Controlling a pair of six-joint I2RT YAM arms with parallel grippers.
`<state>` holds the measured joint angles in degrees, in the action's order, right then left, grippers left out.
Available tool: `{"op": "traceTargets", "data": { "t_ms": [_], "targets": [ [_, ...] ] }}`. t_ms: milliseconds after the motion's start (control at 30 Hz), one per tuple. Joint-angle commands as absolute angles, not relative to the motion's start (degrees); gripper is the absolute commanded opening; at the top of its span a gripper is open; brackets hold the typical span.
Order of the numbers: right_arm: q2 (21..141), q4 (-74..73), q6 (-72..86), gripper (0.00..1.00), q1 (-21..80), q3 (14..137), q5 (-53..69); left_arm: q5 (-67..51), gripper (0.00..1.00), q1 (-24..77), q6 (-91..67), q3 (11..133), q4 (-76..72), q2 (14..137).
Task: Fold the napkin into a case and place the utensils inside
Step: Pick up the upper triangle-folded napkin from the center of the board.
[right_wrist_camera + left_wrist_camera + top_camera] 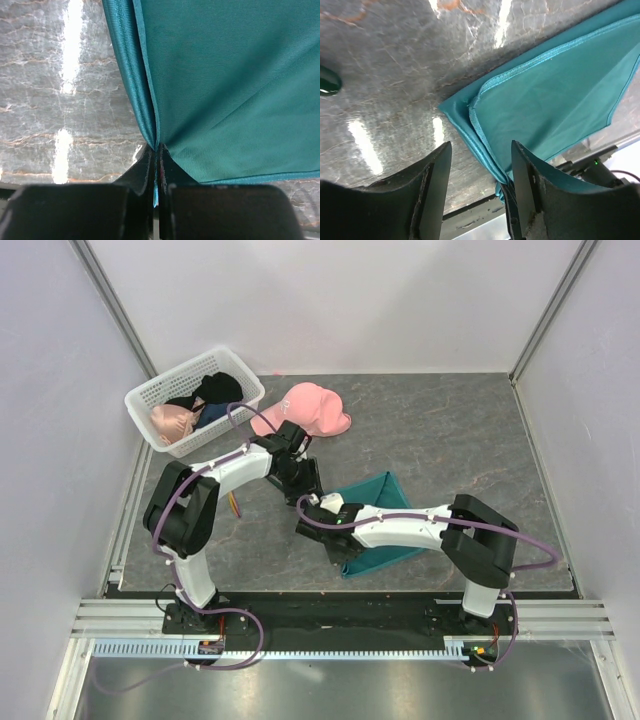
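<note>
The teal-green napkin (pixel 383 496) lies folded in layers on the grey table, partly under my right forearm. My right gripper (pixel 312 526) is shut on the napkin's left folded corner; in the right wrist view (pixel 156 150) the cloth (pixel 225 90) is pinched between the closed fingers. My left gripper (pixel 307 484) is open just above that corner; in the left wrist view (pixel 481 147) its fingers straddle the napkin's edge (pixel 555 95) without touching it. A dark green rounded tip (pixel 327 81) shows at the left edge. I cannot tell if it is a utensil. The fork is not in view.
A pink baseball cap (pixel 305 408) lies behind the left gripper. A white plastic basket (pixel 150 390) with clothes stands at the back left. A thin orange sliver (pixel 236 504) shows beside the left forearm. White walls enclose the table.
</note>
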<state>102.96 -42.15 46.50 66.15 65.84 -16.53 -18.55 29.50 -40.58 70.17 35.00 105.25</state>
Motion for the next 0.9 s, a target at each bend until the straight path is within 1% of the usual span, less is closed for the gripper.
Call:
{"op": "traceTargets", "data": {
  "t_ms": [0, 167, 333, 533, 567, 633, 667, 767, 867],
  "targets": [
    [98.53, -43.07, 47.55, 0.00, 64.95, 67.77, -14.94, -23.46, 0.59, 29.62, -40.78, 68.82, 32.17, 104.24],
    [96.24, -42.01, 47.46, 0.00, 63.55, 66.71, -13.89, -24.08, 0.62, 29.62, -42.27, 68.47, 30.76, 105.29],
    [95.54, -41.57, 47.64, 0.00, 62.75, 66.53, -13.36, -21.62, 0.62, 29.62, -42.71, 68.03, 30.94, 105.82],
    [95.45, -41.40, 47.72, 0.00, 62.49, 66.88, -12.66, -20.48, 0.53, 29.62, -42.45, 68.38, 30.85, 107.22],
    [95.45, -41.40, 47.90, 0.00, 62.40, 66.88, -12.83, -20.30, 0.49, 29.62, -42.36, 68.47, 30.76, 107.31],
    [95.10, -41.40, 47.81, 0.00, 62.32, 66.71, -12.75, -20.21, 0.45, 29.62, -42.10, 68.55, 30.67, 107.66],
    [95.10, -41.48, 47.81, 0.00, 62.40, 66.71, -12.66, -20.21, 0.43, 29.62, -42.10, 68.55, 30.67, 107.84],
    [94.83, -41.48, 47.90, 0.00, 62.14, 66.53, -12.57, -20.04, 0.44, 29.62, -41.92, 68.56, 30.67, 107.67],
    [94.83, -41.31, 47.81, 0.00, 62.05, 66.71, -12.31, -18.90, 0.38, 29.62, -41.75, 68.64, 30.59, 107.58]
  ]
}}
